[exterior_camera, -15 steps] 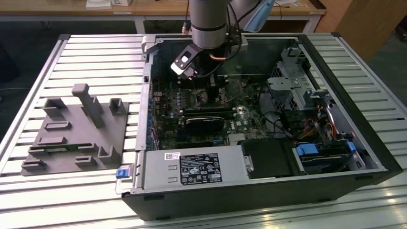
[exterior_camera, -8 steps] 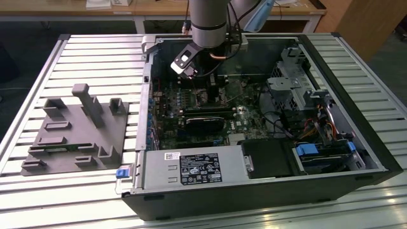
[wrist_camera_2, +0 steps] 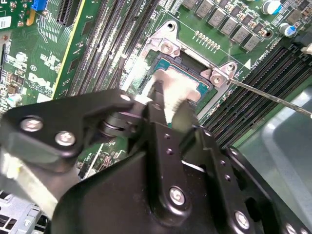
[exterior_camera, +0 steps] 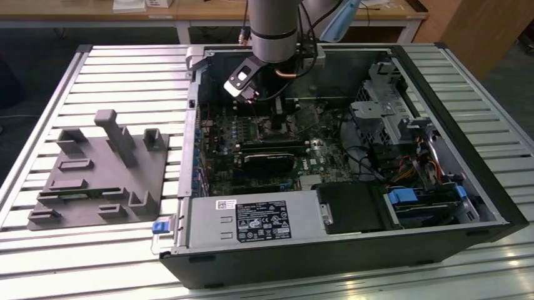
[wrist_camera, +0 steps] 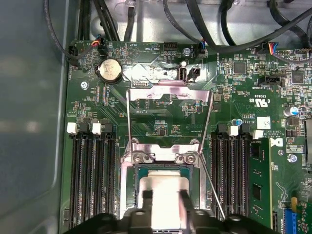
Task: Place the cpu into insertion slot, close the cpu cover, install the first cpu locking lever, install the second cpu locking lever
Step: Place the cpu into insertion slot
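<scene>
My gripper (exterior_camera: pixel 271 115) reaches down into the open computer case (exterior_camera: pixel 501 206), right over the insertion slot (wrist_camera: pixel 161 170) (wrist_camera_2: pixel 192 63). The cpu (wrist_camera: pixel 163 187) (wrist_camera_2: pixel 170 80), a pale metallic square, sits between my two black fingertips (wrist_camera: pixel 146 202), level with or just above the slot's silver frame. The gripper (wrist_camera: pixel 165 204) (wrist_camera_2: pixel 170 105) is half open and closing on it. The cpu cover (wrist_camera: pixel 168 92) is flipped open and lies flat on the board beyond the slot. Thin wire locking levers (wrist_camera: pixel 214 192) (wrist_camera_2: pixel 273 97) stand released at the slot's sides.
Long black memory slots (wrist_camera: pixel 92 170) flank the socket on both sides, with one module (wrist_camera: pixel 256 175) fitted. A coin battery (wrist_camera: pixel 109 69) and cables (wrist_camera: pixel 195 19) lie beyond the cover. A grey fixture block (exterior_camera: pixel 92 169) stands at the exterior view's left, outside the case.
</scene>
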